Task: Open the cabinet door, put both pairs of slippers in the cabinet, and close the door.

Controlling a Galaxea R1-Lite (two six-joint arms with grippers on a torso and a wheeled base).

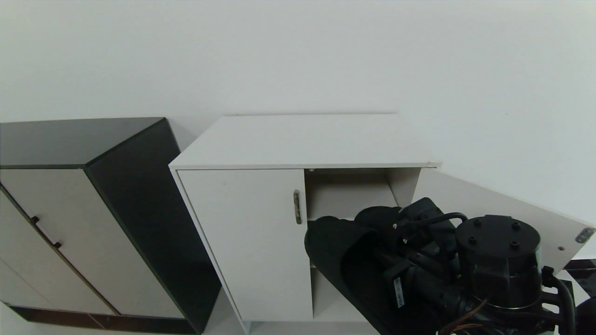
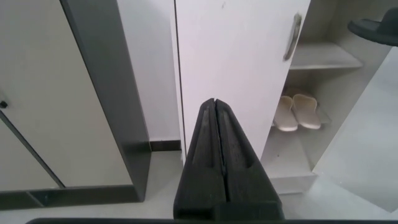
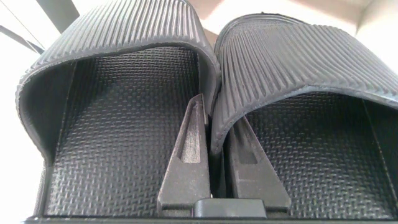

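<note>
**Black pair about to go in**

Right tool (image 3: pixel 213 118) is pinched tight on the touching inner edges of the black slippers (image 3: pixel 118 124), so both ride together, just in front of the open cabinet (image 1: pixel 302 139). Left tool (image 2: pixel 214 109) is closed, empty and off to the side. The beige slippers (image 2: pixel 297 112) are already inside, low down.

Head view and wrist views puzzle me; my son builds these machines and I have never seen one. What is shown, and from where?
It is a two-armed robot. The wide picture looks down from its head at a white cabinet whose right door stands open. The other two come from cameras on its wrists. The right gripper pinches a pair of black slippers by their adjoining straps, held up before the open half. The left gripper is shut and holds nothing; past it, a pair of beige slippers lies low inside the cabinet.
</note>
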